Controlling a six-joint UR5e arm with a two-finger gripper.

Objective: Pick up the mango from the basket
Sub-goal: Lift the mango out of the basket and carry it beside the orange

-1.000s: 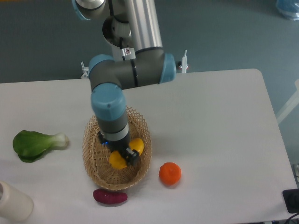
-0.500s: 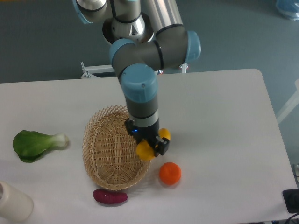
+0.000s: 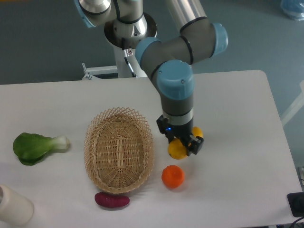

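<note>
The yellow mango [image 3: 177,148] is held in my gripper [image 3: 186,144], which is shut on it. It hangs above the white table to the right of the woven wicker basket [image 3: 118,149], clear of the rim. Only the mango's two ends show past the black fingers. The basket holds nothing that I can see. The round orange [image 3: 173,176] lies on the table just below and left of the gripper.
A dark purple-red oblong vegetable [image 3: 112,200] lies in front of the basket. A green bok choy [image 3: 35,146] lies at the left. A white cylinder [image 3: 13,206] stands at the bottom left corner. The arm's base [image 3: 128,28] is behind the table.
The gripper has carried the mango out of the basket and rightward, from over the basket's inside to over the bare table right of it. Nothing else moved.
</note>
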